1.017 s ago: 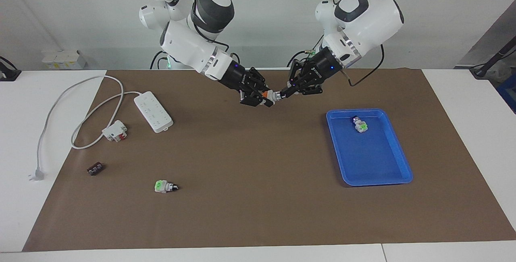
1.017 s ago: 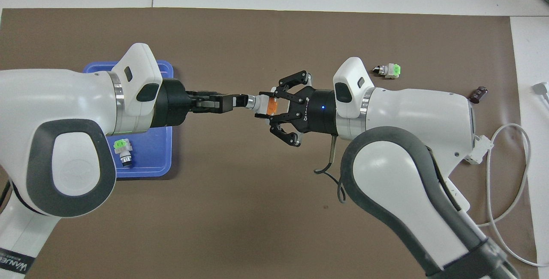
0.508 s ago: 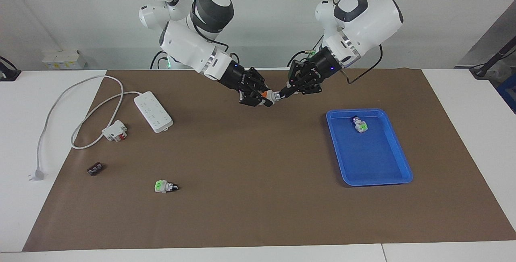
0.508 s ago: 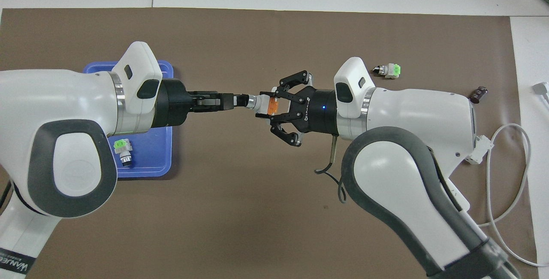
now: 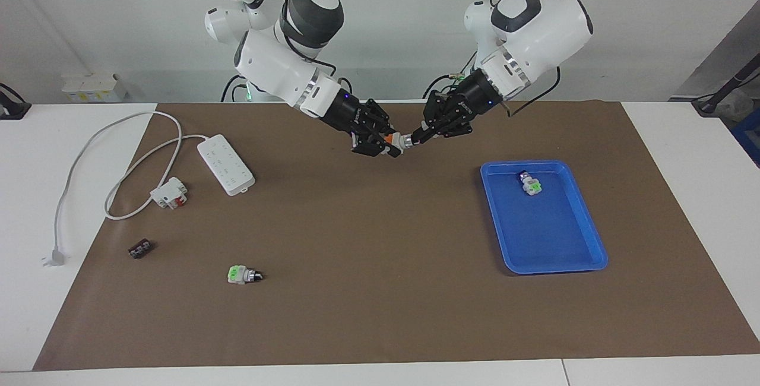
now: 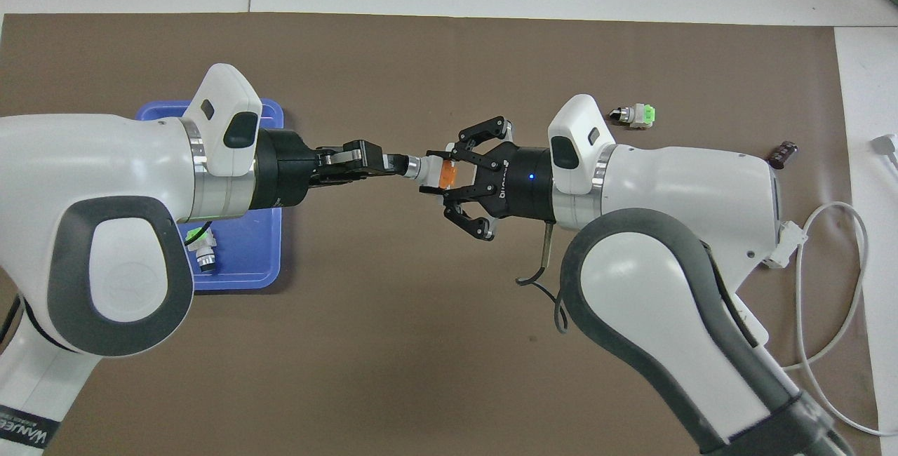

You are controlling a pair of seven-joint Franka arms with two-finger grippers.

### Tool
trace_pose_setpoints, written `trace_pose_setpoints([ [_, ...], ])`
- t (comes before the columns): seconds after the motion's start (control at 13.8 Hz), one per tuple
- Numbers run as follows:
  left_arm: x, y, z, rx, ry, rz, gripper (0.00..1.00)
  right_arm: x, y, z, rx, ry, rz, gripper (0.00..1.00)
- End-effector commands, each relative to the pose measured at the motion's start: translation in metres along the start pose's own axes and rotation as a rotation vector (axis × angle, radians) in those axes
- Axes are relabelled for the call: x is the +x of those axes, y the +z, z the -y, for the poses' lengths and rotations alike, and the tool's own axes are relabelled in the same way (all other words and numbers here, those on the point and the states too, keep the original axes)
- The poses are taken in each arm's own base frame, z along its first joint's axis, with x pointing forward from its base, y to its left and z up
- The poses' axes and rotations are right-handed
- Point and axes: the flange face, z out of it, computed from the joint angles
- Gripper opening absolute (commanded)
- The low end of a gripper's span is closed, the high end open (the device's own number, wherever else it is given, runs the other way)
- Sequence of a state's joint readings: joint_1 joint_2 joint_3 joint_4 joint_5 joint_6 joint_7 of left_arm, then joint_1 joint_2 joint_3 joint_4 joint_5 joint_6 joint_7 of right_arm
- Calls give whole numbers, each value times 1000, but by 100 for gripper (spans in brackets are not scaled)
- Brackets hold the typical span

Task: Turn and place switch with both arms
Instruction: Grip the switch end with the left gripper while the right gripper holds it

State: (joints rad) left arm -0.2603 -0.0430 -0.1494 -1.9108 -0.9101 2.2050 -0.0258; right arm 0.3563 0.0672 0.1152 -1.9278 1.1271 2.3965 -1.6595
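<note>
Facing view: in the upper middle of the frame the two grippers meet above the brown mat (image 5: 380, 291), with the switch (image 5: 396, 142) held in the air between them. The right gripper (image 5: 387, 144), coming in from the upper left, is clamped on the switch's white body with the orange patch. The left gripper (image 5: 415, 136), coming in from the upper right, is pinched on its black knob end. Compared with a second ago, the left arm's wrist has turned a little and the pair sits at the same height; the grips are unchanged. A blue tray (image 5: 585, 225) at mid right holds a second switch (image 5: 530, 184); a third switch (image 5: 243, 275) lies at lower left.

Overhead view: the switch (image 6: 429, 171) sits at frame centre between the left gripper (image 6: 393, 163) and the right gripper (image 6: 449, 174). The left gripper has rolled about its axis since the earlier frame, its fingers (image 6: 368, 154) now showing a broader face.
</note>
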Motion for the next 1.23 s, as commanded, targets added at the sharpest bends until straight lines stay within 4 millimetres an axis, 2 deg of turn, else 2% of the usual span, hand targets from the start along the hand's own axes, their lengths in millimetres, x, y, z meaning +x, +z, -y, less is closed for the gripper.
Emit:
trace_pose_setpoints([
  [0.0,-6,11,-9,4,-98,1,0,7,-3,11,6,-7,-16,0],
  [0.58,-7,10,-10,4,-415,-1,0,4,-2,12,8,-16,-10,0],
  [0.94,-6,11,-9,6,-436,-4,0,4,-2,12,9,-14,-10,0],
  [1.02,-6,10,-9,6,-434,-5,0,4,-2,12,8,-17,-10,31],
  [1.09,-6,11,-10,6,-433,-6,0,4,-2,12,8,-17,-10,98],
  [1.16,-6,11,-10,6,-433,-6,0,5,-3,12,7,-18,-10,100],
])
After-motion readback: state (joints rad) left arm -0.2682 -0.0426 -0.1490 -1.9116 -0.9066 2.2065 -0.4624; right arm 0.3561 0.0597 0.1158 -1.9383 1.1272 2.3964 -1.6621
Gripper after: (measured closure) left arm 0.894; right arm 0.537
